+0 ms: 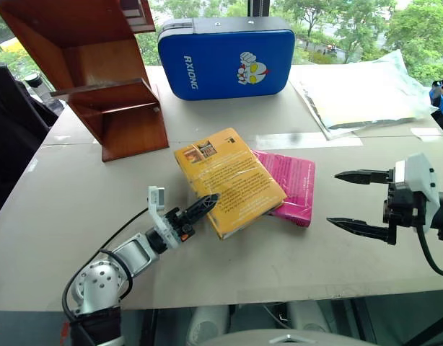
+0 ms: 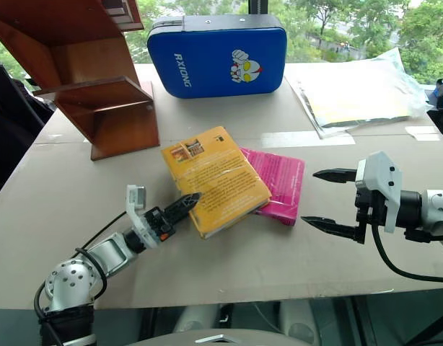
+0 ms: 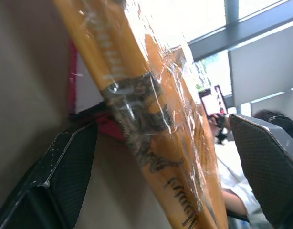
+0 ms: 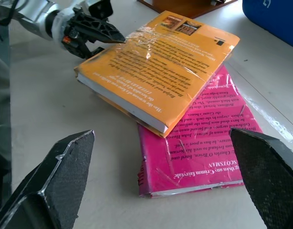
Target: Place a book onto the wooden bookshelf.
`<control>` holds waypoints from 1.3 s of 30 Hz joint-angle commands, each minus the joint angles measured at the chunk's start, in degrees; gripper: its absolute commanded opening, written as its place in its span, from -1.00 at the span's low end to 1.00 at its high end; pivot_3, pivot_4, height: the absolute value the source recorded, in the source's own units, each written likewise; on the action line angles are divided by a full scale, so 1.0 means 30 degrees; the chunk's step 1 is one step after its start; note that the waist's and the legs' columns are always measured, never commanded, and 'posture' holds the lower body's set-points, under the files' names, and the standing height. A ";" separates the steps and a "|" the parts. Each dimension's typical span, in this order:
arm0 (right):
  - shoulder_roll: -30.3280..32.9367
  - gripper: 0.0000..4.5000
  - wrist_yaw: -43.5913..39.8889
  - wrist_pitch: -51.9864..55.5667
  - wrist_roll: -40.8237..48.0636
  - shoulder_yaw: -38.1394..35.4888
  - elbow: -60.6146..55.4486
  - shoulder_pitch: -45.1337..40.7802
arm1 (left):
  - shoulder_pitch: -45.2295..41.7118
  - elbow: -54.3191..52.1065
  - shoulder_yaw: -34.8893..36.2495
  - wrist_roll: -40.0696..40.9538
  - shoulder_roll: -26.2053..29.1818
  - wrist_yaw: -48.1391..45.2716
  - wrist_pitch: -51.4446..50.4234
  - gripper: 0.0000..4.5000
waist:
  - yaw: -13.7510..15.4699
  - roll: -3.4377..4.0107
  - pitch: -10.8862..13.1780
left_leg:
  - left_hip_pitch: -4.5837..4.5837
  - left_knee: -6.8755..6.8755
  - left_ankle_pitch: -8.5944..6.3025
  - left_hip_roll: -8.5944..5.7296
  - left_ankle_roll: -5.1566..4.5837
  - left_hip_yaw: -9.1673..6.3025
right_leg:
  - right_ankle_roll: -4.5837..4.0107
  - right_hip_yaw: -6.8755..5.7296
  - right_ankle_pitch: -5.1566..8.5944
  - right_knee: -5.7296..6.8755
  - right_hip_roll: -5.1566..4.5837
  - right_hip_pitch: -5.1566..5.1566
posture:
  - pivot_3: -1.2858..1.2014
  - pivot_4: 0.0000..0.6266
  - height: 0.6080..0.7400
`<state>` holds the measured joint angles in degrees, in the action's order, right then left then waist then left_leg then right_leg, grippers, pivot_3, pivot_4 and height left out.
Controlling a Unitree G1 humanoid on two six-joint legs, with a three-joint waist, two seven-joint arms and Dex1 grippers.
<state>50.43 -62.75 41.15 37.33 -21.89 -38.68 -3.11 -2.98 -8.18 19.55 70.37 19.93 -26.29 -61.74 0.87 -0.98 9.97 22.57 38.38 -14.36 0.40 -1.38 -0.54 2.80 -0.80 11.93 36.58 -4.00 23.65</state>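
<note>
a: look over on the left first, the reddish-brown glossy wooden bookshelf with slanted boards (image 1: 99,79) stands at the far left corner of the pale table (image 1: 77,216), and there's no book on any board i can see. so the placing step isn't done.

b: right. nearer to us, the left gripper (image 2: 184,204) has its black fingers spread wide, and they're set around the near left edge of the yellow-orange paperback in glossy plastic wrap (image 1: 229,180). from its own wrist camera the book's edge runs right between the two fingers (image 3: 65,176). i'd say it's lining up for the pick, nothing clamped.

a: and the book itself?

b: lying flat mid-table, skewed, its right part resting on top of the magenta-pink paperback (image 1: 294,184). behind them a blue padded case with a cartoon figure (image 1: 225,58) stands near the window.

a: over on the right?

b: the right gripper (image 1: 362,202) hangs just off the pink book's right side, jaws wide apart, holding nothing. the two books sit between its fingertips in its wrist view, but apart from them.

a: so what's next, you reckon?

b: the left fingers need to close firmly on that edge. the wrap looks slippery, so a shallow pinch could slide. then lift it clear of the pink one and carry it back and left to a shelf board.
</note>
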 commanded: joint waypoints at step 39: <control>-0.4850 1.00 0.6580 -0.0419 0.6172 0.1523 0.5297 -0.9124 | -1.3231 -0.5234 -0.7157 -1.9301 1.6321 -0.0870 1.1463 -0.99 | -0.0220 -0.0202 0.0201 | 0.0170 -0.0166 -0.0013 -0.0006 -0.0015 0.0047 | 0.0006 0.0142 -0.0090 -0.0267 0.0121 0.0109 | 0.03 -0.52 1.00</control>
<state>36.28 -44.49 40.09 53.80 -16.63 -22.73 -29.27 -41.32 -24.76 -2.45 18.58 66.90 -28.50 -31.26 0.21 -1.58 10.57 23.09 37.75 -14.39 0.38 -1.40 -0.37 2.91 -0.37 11.66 35.81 -3.64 24.09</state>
